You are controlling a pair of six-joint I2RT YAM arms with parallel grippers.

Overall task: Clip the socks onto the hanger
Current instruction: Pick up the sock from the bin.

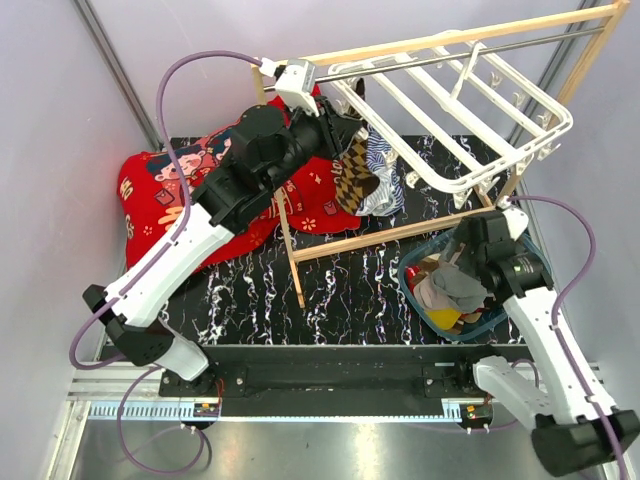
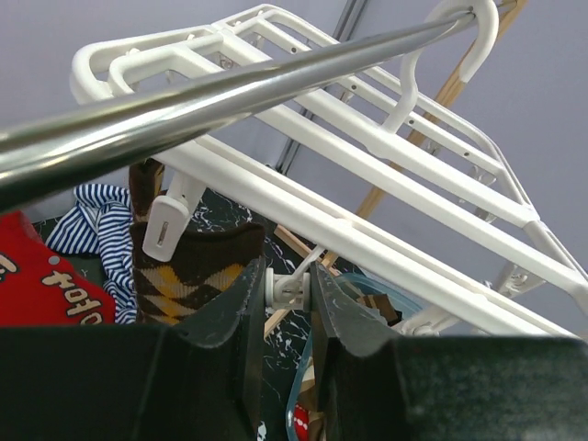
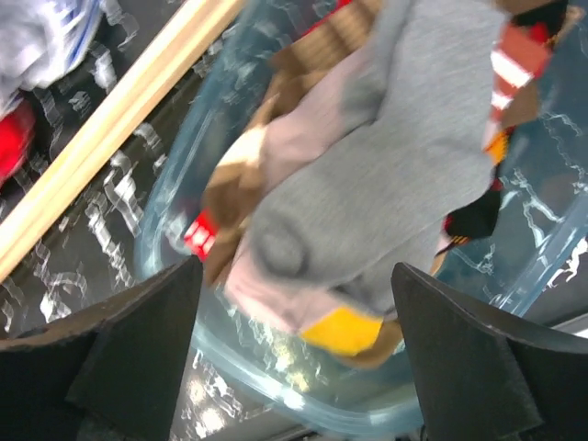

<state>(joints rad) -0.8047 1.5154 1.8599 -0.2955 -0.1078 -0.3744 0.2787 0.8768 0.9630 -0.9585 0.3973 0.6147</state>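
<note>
1. At the far left, a red printed cushion (image 1: pixel 160 190) lies on the black marbled table (image 1: pixel 350 290).
2. The left gripper (image 2: pixel 287 276) is raised under the near edge of the hanger (image 1: pixel 470 120). Its jaws stand narrow, pinching a small white clip peg (image 2: pixel 287 290) that dangles from the frame.
3. Just beside that gripper a checkered sock (image 2: pixel 188 276) hangs from the hanger, its top edge caught in another peg (image 2: pixel 165 225). A blue-and-white striped cloth (image 1: pixel 385 185) lies on the table next to it.
4. The hanger sits tilted, its white hook (image 2: pixel 450 37) over a metal rod (image 2: pixel 230 92) at the top of the wooden rack (image 1: pixel 350 243).
5. At the right, a translucent blue basket (image 3: pixel 276 381) holds a heap of socks, a grey sock (image 3: pixel 395 184) uppermost.
6. The right gripper (image 3: pixel 294 276) hovers over that basket with its jaws spread wide, holding nothing.
</note>
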